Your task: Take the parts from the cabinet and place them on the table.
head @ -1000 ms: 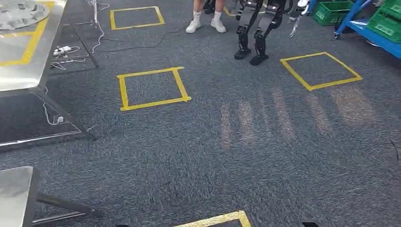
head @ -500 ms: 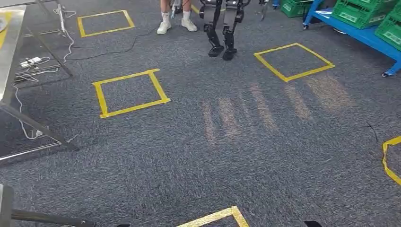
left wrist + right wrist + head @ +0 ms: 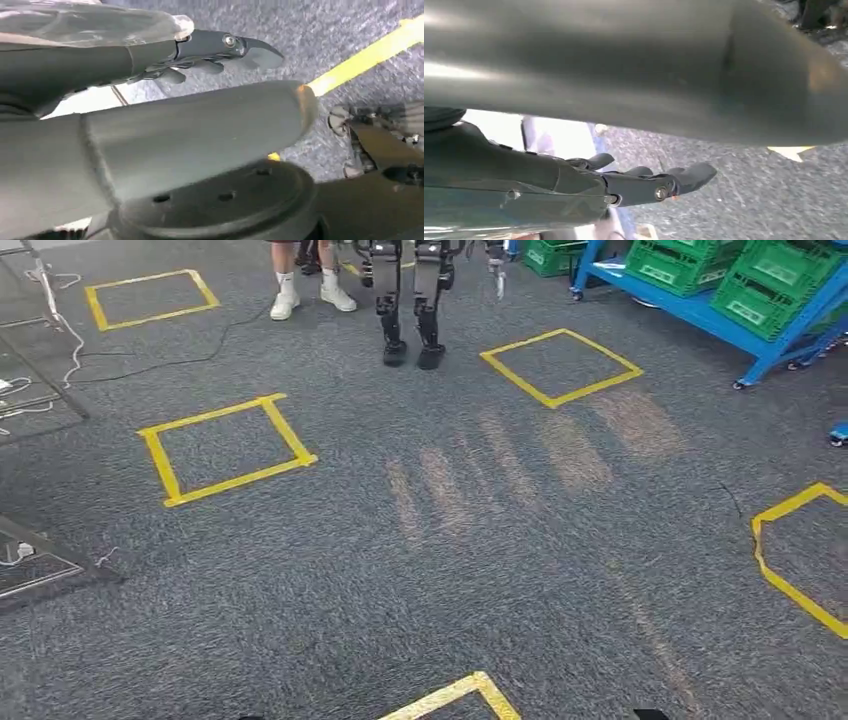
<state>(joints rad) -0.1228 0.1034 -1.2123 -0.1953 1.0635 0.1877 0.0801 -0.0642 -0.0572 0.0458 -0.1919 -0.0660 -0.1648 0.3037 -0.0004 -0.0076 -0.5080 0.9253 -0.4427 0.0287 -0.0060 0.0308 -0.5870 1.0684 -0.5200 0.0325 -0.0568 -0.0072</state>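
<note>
Both hands hang empty over grey carpet, the left hand (image 3: 200, 55) and right hand (image 3: 634, 185) with fingers extended. The blue rack (image 3: 720, 325) of green crates (image 3: 690, 265) stands well apart.

Person (image 3: 308, 280) and second robot (image 3: 410, 300) cut off above legs; green crates (image 3: 700, 265) partly cropped by frame edge.

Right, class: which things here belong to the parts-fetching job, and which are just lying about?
Job: blue rack, green crates (likely the cabinet), left hand, right hand.
Lying about: yellow tape square, another robot's legs, a person's shoes.
</note>
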